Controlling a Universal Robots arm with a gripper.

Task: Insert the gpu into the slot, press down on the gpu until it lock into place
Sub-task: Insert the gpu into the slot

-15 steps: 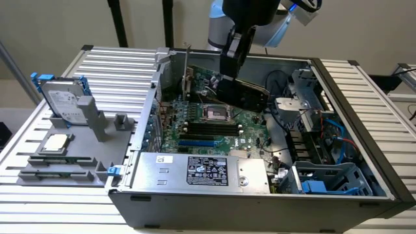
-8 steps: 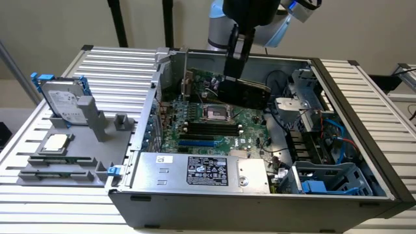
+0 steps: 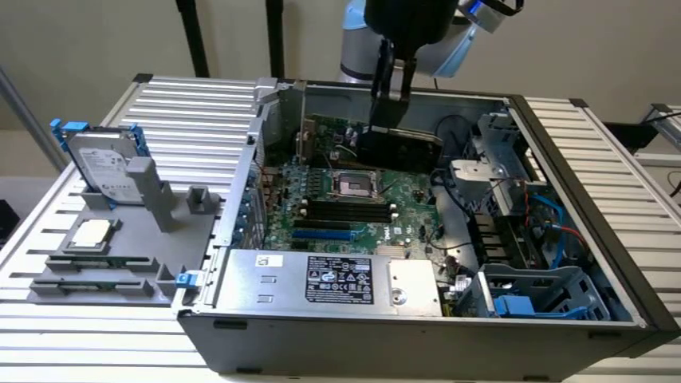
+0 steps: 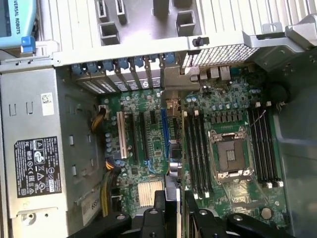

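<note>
Grips the graphics card (image 3: 400,150) in the hand (image 3: 385,121), clenched on its upper edge. Thin, flat, black and rectangular; hangs upright, clear of the green board (image 3: 410,199), over the end farthest from the grey power box (image 3: 330,279). Seen edge-on in the wrist view, as a narrow strip in the hand's grip. Not yet in the blue slot (image 3: 324,235), a long narrow bright strip lying bare on the board near the power box. Beside it on the board, black memory slots (image 3: 346,211) and a square processor socket (image 3: 356,185). Off the board toward the exterior view's right, cables (image 3: 553,211) and a blue cage (image 3: 532,299). Well off toward the exterior view's left, a silver hard drive (image 3: 104,163) on the table (image 3: 191,104).
</note>
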